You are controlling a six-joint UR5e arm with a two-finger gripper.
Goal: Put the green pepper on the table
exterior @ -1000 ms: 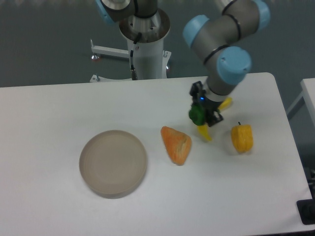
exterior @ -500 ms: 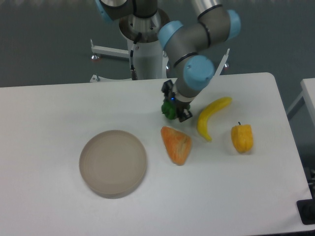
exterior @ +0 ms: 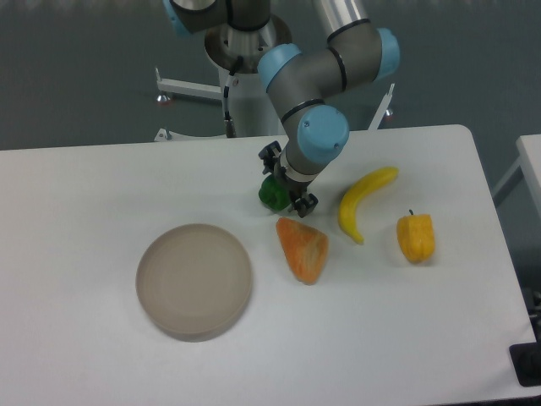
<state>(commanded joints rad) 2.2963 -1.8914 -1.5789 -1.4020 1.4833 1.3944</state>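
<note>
Sitting just under the open jaws of the gripper (exterior: 279, 191), the green pepper (exterior: 271, 194) rests on the white table (exterior: 84, 194). Just below the jaws lies an orange wedge (exterior: 303, 248); a banana (exterior: 362, 201) curves beside them.

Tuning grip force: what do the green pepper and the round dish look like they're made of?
Green pepper: glossy dark green, probably a plastic replica, judging by its sheen; lying under the open gripper. Dish: matte grey-beige, uniform and dull, perhaps plastic or ceramic; can't tell which.
</note>
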